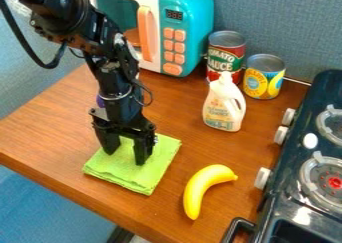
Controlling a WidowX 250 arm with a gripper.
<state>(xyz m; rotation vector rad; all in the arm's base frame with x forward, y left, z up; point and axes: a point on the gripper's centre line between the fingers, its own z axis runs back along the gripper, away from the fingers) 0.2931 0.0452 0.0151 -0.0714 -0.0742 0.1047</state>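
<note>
Am noting gripper point(125, 156) spread over folded green cloth point(127, 176) at seven o'clock in view, and am suspecting possible slipping or unfolding from tips catching only the top layer.

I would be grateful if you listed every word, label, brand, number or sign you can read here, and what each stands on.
"TOMATO SAUCE": red can.
Toy microwave's display: digits, too blurred to read surely.
Microwave's orange buttons: any markings are too small to read.
Yellow and blue can: print too blurred to read.
White bottle: label too blurred to read.
</note>
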